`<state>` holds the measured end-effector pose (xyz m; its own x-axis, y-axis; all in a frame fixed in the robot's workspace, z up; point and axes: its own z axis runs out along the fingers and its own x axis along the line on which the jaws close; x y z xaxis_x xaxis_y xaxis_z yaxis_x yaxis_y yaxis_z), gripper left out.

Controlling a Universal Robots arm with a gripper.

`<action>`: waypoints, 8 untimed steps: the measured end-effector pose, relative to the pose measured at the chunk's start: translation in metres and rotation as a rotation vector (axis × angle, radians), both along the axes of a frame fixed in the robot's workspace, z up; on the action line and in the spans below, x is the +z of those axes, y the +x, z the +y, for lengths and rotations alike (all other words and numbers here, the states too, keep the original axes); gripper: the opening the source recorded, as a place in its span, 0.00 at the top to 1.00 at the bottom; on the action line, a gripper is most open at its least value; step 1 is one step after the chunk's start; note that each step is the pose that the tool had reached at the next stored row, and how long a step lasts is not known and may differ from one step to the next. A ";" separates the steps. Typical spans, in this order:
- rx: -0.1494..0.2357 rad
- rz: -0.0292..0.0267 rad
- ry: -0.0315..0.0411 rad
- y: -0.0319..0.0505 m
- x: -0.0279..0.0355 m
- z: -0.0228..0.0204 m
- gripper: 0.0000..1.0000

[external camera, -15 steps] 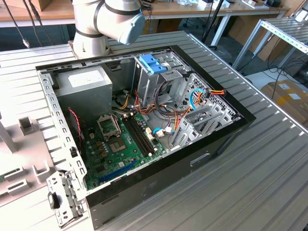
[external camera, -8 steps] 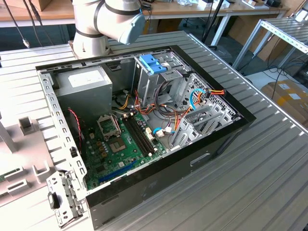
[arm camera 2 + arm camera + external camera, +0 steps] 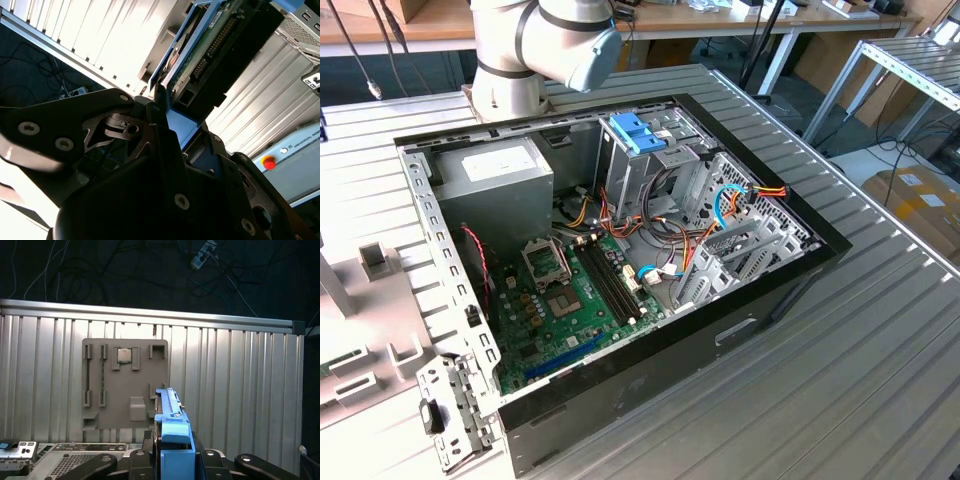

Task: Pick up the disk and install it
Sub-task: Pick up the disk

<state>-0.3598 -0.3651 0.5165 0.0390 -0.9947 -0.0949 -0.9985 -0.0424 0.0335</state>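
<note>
blue plastic is framing the disk, and the gripper is pinching it, up over the worktop. it is needing a tight, straight hold to fit the computer case.

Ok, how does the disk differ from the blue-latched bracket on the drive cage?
The disk is clamped edge-on in the gripper above the table; the blue-latched bracket sits atop the drive cage in the computer case. The disk's carrier is pale blue around a dark drive; the bracket's latches are deeper blue. Both have blue plastic.
</note>
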 end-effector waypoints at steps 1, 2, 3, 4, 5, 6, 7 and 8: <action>0.000 0.0000 0.0000 0.0002 0.0000 -0.0002 0.63; 0.000 0.0000 0.0000 0.0005 -0.0001 -0.0004 0.63; 0.000 0.0000 0.0000 0.0008 -0.0001 -0.0008 0.63; 0.000 0.0000 0.0000 0.0017 -0.0002 -0.0014 0.63; 0.000 0.0000 0.0000 0.0020 -0.0002 -0.0017 0.63; 0.000 0.0000 0.0000 0.0022 -0.0002 -0.0020 0.63; 0.000 0.0000 -0.0001 0.0025 -0.0002 -0.0022 0.63; 0.000 0.0000 0.0000 0.0028 -0.0003 -0.0027 0.63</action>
